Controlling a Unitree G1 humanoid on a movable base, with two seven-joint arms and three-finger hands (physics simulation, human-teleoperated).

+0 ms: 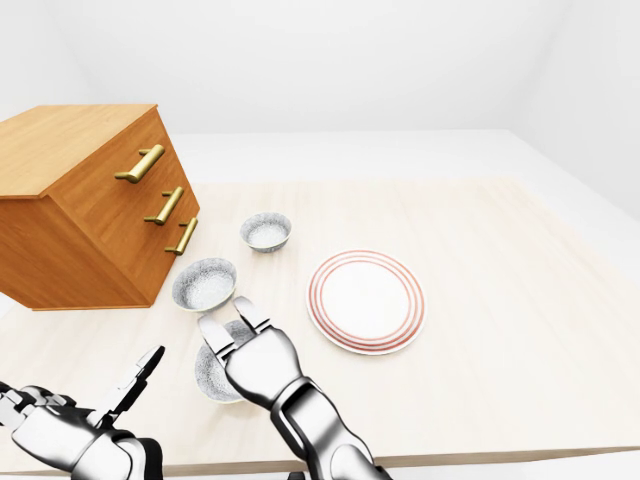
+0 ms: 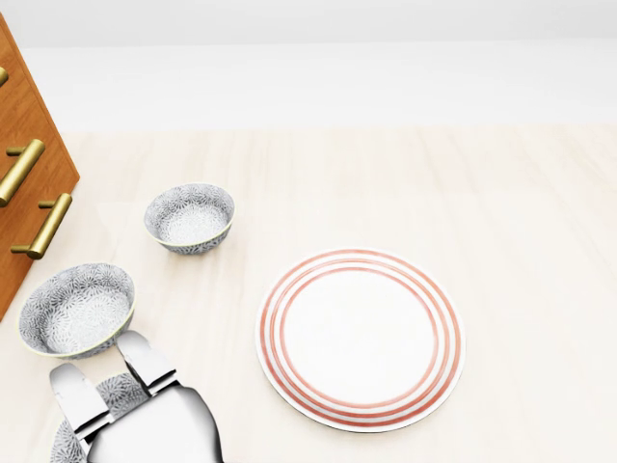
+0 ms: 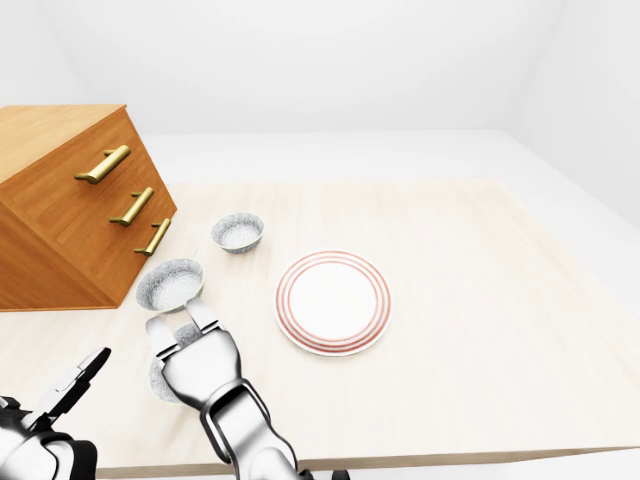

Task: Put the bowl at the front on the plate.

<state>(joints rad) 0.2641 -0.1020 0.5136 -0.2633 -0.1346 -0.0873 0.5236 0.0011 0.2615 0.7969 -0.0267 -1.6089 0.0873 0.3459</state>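
Note:
The bowl at the front [image 1: 208, 375], grey-patterned, lies near the table's bottom edge, mostly hidden under my right hand [image 1: 228, 318]. That hand hovers over it with its fingers [image 2: 145, 359] spread open, closed round nothing. The red-ringed white plate [image 2: 362, 338] sits bare to the right of the hand. My left hand [image 1: 90, 395] hangs open at the bottom left of the left-eye view, away from the bowls.
Two more patterned bowls stand above the hand: one [image 2: 77, 309] just above it, another [image 2: 190, 217] higher up. A wooden drawer chest [image 1: 90, 200] with brass handles stands at the left. The table's edge [image 1: 480, 458] runs along the bottom.

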